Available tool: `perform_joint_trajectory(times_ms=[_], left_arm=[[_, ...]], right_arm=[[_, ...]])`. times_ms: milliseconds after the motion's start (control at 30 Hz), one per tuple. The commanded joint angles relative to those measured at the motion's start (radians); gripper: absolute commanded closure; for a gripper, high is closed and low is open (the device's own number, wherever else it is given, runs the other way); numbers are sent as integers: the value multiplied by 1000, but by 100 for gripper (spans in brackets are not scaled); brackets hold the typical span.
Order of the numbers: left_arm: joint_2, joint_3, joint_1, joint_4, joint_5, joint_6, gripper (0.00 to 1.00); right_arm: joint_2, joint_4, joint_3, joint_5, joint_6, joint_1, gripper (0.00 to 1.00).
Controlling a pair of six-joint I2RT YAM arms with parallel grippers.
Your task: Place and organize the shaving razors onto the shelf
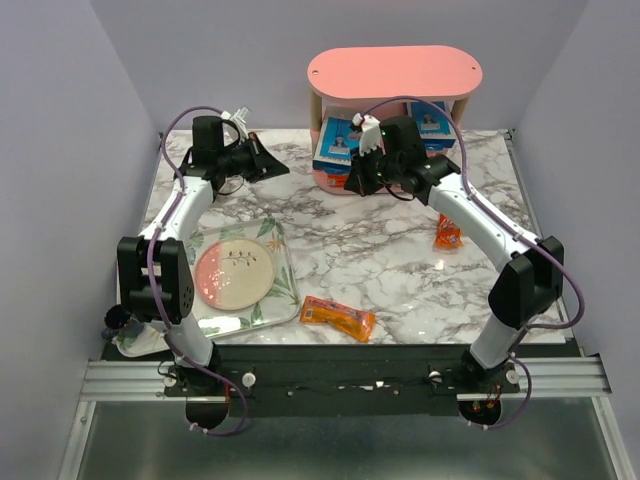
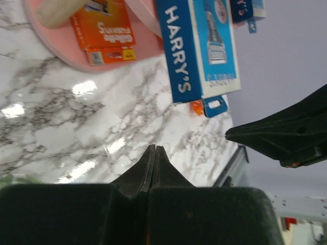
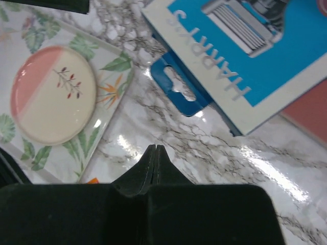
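Note:
The pink shelf [image 1: 395,72] stands at the back of the table. One blue razor card [image 1: 338,143] leans at its left front, half off the middle board. A second blue card [image 1: 432,122] sits further right inside. An orange pack [image 2: 104,30] lies on the bottom board [image 2: 61,48]. Two more orange packs lie on the table, one at the front [image 1: 338,317] and one at the right [image 1: 449,235]. My left gripper [image 1: 275,165] [image 2: 155,148] is shut and empty, left of the shelf. My right gripper [image 1: 352,180] [image 3: 155,147] is shut and empty, just in front of the leaning card [image 3: 245,46].
A floral tray [image 1: 285,290] with a pink and cream round plate [image 1: 233,272] lies at the front left; both also show in the right wrist view, the tray [image 3: 110,76] and the plate [image 3: 53,102]. Purple walls close in the sides and back.

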Motion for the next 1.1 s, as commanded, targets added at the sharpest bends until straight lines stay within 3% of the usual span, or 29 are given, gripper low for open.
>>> perform_joint_trajectory(times_ms=[0, 367, 667, 1067], left_arm=[[29, 24, -10, -29, -193, 124, 100], [168, 190, -132, 35, -182, 91, 100], [192, 176, -202, 66, -174, 55, 100], [122, 98, -169, 32, -184, 58, 100]], right_arm=[[6, -12, 10, 209, -1, -7, 99], [71, 25, 68, 343, -111, -11, 99], [104, 54, 91, 435, -150, -30, 100], [164, 62, 169, 358, -146, -31, 99]])
